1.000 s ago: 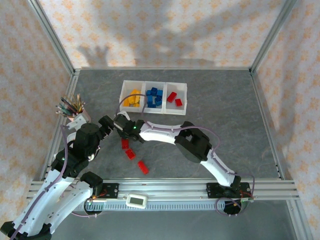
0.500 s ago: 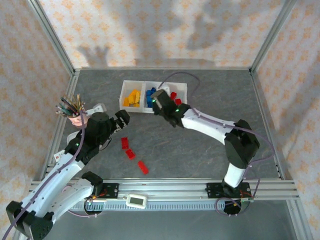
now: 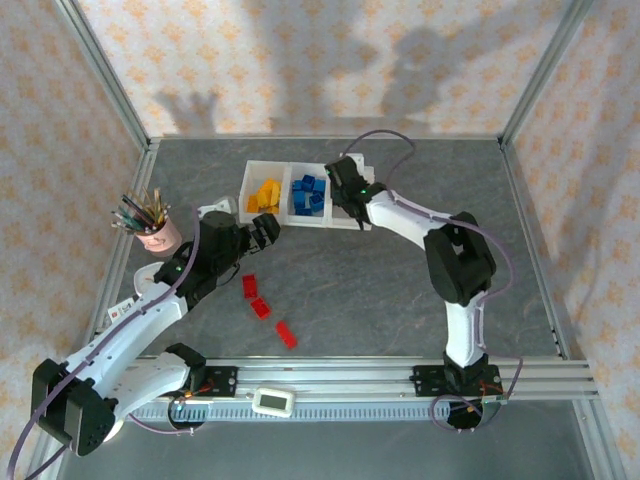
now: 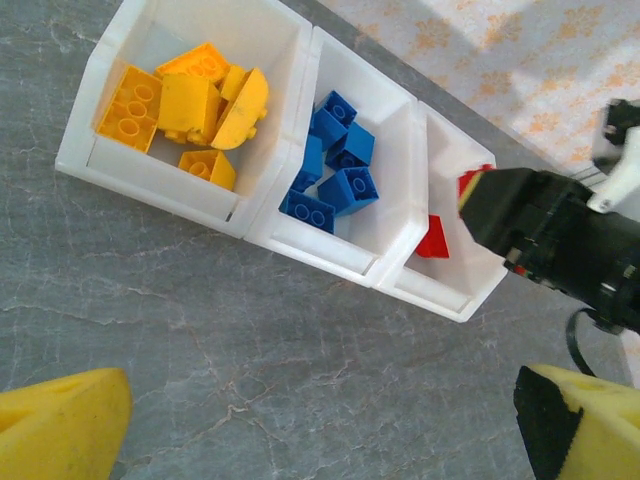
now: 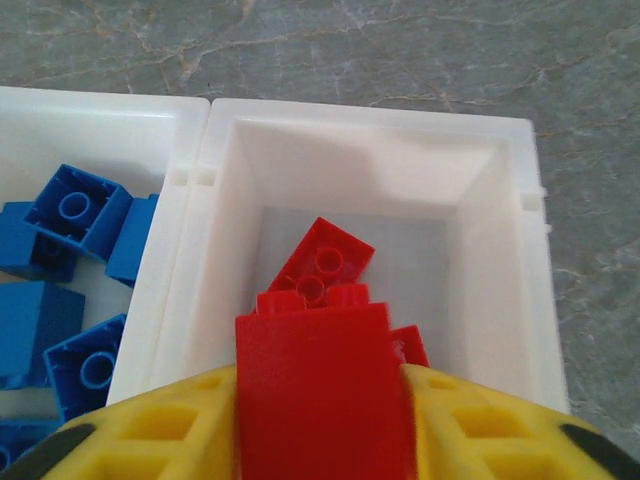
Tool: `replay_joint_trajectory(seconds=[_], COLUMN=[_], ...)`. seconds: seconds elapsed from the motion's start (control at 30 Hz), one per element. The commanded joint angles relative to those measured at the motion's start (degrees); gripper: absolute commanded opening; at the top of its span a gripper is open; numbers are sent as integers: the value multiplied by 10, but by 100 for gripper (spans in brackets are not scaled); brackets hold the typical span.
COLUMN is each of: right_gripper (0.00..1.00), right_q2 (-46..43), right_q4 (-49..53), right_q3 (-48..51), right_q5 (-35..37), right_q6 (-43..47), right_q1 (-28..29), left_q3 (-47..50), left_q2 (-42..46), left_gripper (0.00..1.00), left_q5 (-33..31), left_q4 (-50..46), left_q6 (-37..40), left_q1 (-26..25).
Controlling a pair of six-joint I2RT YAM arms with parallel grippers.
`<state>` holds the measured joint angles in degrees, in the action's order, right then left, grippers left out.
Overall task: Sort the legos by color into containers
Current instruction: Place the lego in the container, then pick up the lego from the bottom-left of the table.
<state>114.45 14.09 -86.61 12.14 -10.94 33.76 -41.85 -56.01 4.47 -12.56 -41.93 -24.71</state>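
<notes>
Now the right pincer (image 5: 320, 420) clamps a red brick (image 5: 312, 370) just above the red bin (image 5: 480, 230), poised to join matching bricks (image 5: 325, 255) below. The left pincer (image 4: 320, 430) gapes empty; three red bricks (image 3: 261, 307) wait behind it on the surface (image 3: 340, 290).

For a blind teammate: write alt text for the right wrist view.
The right gripper holds a red lego over the white bin that already contains red legos. The neighbouring bin holds blue legos.
</notes>
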Motion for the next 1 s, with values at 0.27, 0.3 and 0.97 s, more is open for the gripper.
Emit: replay_joint_trajectory(seconds=[0.27, 0.3, 0.97], right_gripper=[61, 61, 75], right_q2=[-92, -104, -112], right_q4=[1, -1, -52], right_q3=[26, 38, 117], right_q5=[-39, -45, -121], right_q6=[-7, -10, -121], right_q1=[4, 9, 245], left_q3=[-13, -13, 16], left_q2=[17, 21, 175], left_gripper=[99, 99, 99], left_q5=[-18, -22, -118], left_q4=[6, 2, -194], left_q6=[17, 16, -47], left_q1=[3, 3, 4])
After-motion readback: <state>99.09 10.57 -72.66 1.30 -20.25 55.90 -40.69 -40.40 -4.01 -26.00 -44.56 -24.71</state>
